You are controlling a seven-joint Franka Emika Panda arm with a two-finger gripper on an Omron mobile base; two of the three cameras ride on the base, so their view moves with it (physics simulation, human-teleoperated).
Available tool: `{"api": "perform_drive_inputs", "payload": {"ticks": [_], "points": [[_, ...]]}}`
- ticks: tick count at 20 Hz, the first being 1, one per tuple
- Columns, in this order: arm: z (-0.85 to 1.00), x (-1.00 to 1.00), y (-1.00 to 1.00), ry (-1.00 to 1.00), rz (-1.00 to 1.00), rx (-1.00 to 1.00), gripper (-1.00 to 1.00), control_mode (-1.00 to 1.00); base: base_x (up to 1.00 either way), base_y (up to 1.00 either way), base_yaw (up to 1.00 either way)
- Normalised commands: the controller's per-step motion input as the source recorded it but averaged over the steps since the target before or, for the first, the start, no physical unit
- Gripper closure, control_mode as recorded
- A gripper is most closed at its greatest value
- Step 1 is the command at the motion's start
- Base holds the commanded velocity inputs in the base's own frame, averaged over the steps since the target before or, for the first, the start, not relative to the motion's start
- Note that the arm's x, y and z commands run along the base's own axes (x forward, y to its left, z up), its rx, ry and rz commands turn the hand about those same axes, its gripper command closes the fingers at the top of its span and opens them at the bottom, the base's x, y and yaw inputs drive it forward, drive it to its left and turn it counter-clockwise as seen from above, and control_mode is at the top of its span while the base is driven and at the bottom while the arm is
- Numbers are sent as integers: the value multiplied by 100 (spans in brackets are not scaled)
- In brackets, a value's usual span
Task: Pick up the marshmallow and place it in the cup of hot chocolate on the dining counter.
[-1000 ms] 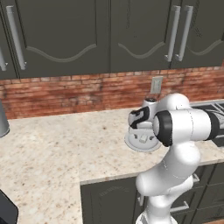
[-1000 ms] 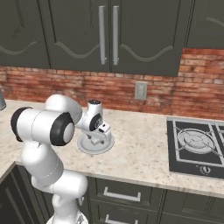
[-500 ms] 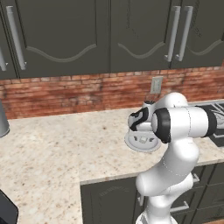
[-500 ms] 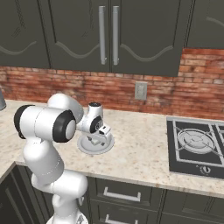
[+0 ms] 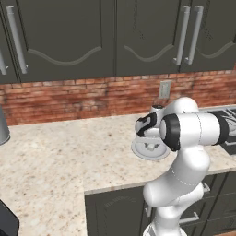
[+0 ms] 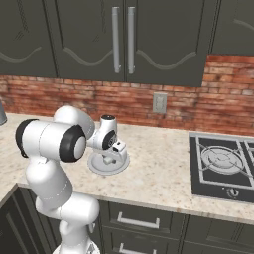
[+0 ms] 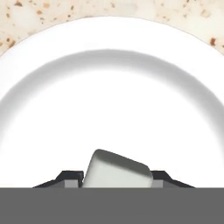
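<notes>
Left base view: the white arm rises from the lower right and bends its hand down to the right of centre, over a single round grey plate lying flat on the beige speckled stone counter below the dark wall cabinets. The gripper is low over the plate's middle; from here I cannot tell whether its jaws are closed, and the marshmallow is too small to make out.

Right base view: the same one plate sits left of centre, with the gripper pointing straight down at it. A black stove top fills the right edge, well apart from the plate. One arm, one plate; no mug to count here.

Hand view: one small white soft-looking cuboid marshmallow sits at the lower middle of the frame, on the plate's pale floor, directly between the two dark fingertips, which stand one on each side of it. They look narrow around it, at or just beside its flanks; whether they already press it I cannot tell. The block lies slightly skewed, its long axis running roughly left to right, across the gap. In my judgement the coming move turns on squeezing along that axis and then lifting straight up.
</notes>
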Motion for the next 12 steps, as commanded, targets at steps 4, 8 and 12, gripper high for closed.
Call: {"api": "perform_drive_inputs", "payload": {"ticks": [4, 8, 12], "points": [[0, 0, 0, 0, 0, 0, 100, -100, 0, 0, 0], [0, 0, 0, 0, 0, 0, 100, -100, 0, 0, 0], [-7, -4, 5, 0, 0, 0, 100, -100, 0, 0, 0]]}}
